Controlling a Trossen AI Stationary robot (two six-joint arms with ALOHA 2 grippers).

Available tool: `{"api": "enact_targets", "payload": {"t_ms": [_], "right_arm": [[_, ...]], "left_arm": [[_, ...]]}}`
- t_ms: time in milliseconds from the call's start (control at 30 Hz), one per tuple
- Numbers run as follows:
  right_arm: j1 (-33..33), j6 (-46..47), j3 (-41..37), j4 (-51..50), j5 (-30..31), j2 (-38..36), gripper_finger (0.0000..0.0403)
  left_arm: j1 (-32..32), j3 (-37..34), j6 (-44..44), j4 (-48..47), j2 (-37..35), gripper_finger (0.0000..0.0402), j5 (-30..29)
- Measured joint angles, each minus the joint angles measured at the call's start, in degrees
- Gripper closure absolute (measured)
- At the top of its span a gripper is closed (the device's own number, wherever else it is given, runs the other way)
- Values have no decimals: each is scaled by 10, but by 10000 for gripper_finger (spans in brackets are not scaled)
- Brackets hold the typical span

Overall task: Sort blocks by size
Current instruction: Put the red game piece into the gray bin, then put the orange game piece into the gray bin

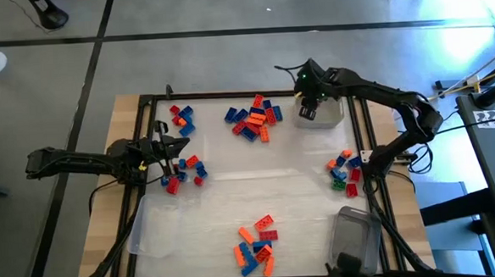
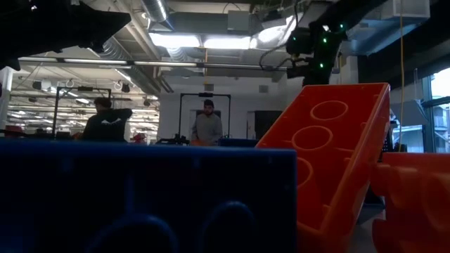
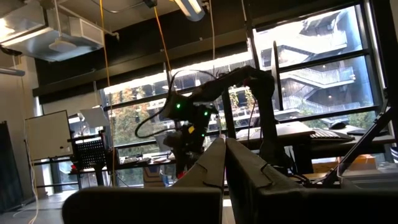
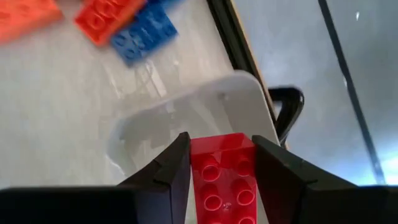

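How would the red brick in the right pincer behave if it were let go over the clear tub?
The red brick looks like rigid moulded plastic, so probably stiff and light. Its flat sides suit the right pincer, though they may be slick. Dropped into the clear tub, it would likely bounce, not roll.

The middle of the table [image 1: 258, 176] lies bare, an open lane between the block clusters [image 1: 253, 119] near the far edge, the near edge and both sides. At the far right corner a clear tub [image 1: 321, 116] sits under the right gripper [image 1: 307, 112], whose jaws clamp a red block [image 4: 224, 171]; a second tub [image 1: 357, 234] blocks the near right corner.
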Motion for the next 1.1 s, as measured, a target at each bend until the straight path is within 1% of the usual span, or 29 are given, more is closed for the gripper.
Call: {"api": "enact_targets", "payload": {"t_ms": [167, 367, 567, 833, 1000, 1100], "right_arm": [[-20, 12, -36, 38, -5, 0, 254], [-18, 30, -58, 52, -12, 0, 251], [-19, 43, -60, 64, -24, 0, 224], [-19, 52, -60, 69, -24, 0, 184], [-18, 52, -60, 70, -28, 0, 176], [-18, 75, -60, 80, -60, 0, 176]], "left_arm": [[0, 0, 0, 0, 0, 402, 0], [0, 0, 0, 0, 0, 402, 0], [0, 0, 0, 0, 0, 402, 0], [0, 0, 0, 0, 0, 402, 0], [0, 0, 0, 0, 0, 402, 0], [0, 0, 0, 1, 0, 402, 0]]}}
